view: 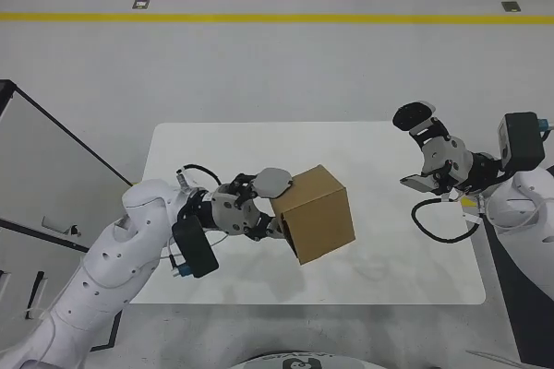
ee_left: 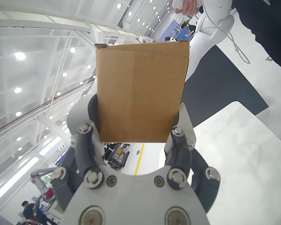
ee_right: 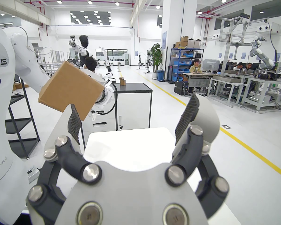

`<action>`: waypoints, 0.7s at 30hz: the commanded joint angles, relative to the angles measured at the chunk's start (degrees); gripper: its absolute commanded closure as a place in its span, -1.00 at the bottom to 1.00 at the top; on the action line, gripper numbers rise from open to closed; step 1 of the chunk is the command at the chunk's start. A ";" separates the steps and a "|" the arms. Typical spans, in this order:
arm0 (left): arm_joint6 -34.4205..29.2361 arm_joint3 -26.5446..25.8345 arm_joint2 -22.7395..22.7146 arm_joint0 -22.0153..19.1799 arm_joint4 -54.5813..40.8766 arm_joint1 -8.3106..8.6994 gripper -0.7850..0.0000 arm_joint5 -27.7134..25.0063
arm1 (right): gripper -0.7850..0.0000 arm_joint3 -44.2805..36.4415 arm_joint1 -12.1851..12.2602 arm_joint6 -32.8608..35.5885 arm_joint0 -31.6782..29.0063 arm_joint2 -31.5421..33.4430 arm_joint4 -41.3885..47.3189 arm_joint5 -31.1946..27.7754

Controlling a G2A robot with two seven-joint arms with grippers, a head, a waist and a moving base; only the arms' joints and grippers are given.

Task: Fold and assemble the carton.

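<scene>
A brown carton [view: 318, 213], closed into a box shape, is held tilted above the middle of the white table [view: 388, 157]. My left gripper [view: 275, 205] is shut on the carton [ee_left: 140, 90], its fingers pressing the carton's two opposite sides near one end. From the right wrist view the carton [ee_right: 71, 90] hangs in the air off to the side. My right gripper [ee_right: 133, 115] stands open with nothing between its fingers; it is raised at the table's right edge [view: 423, 120], well apart from the carton.
A black-framed cabinet [view: 28, 175] stands beside the table on the left. A dark floor mat [view: 535, 304] lies to the right. Loose cable [view: 439, 221] hangs by the right arm over the table's right edge.
</scene>
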 commanded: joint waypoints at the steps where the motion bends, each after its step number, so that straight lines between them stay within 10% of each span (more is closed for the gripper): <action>1: 0.01 0.03 0.03 0.00 -0.01 0.00 1.00 -0.08 | -1.00 0.00 0.00 0.00 0.00 0.00 0.00 0.00; 21: 0.18 -0.29 -1.75 -0.64 3.69 0.31 1.00 2.17 | -1.00 0.00 0.00 0.00 0.00 0.00 0.00 0.00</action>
